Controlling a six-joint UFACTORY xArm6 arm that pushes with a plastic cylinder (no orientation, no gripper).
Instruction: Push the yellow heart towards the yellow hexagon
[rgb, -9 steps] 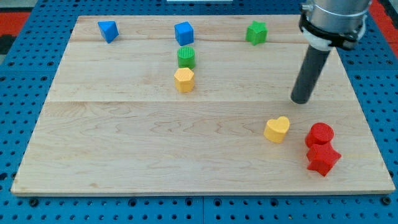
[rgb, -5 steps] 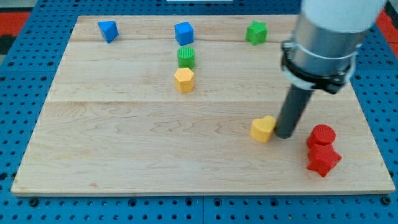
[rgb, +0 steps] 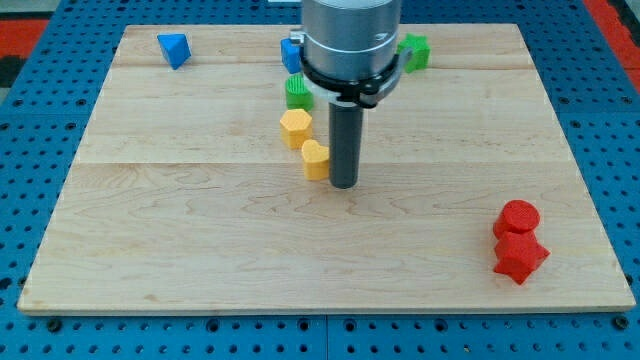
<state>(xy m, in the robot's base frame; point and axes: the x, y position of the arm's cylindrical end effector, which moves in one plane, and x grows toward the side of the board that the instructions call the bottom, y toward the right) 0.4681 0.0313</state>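
My tip (rgb: 343, 184) is pressing the yellow heart (rgb: 315, 159) from its right; no claw exists to clench. The heart is sitting just below-right of the yellow hexagon (rgb: 295, 129), nearly touching.

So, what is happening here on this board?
The arm is pushing the yellow heart with its rod. My tip is right against the heart's right side. The heart now sits just below and right of the yellow hexagon, nearly touching it. The other blocks lie apart from this push.
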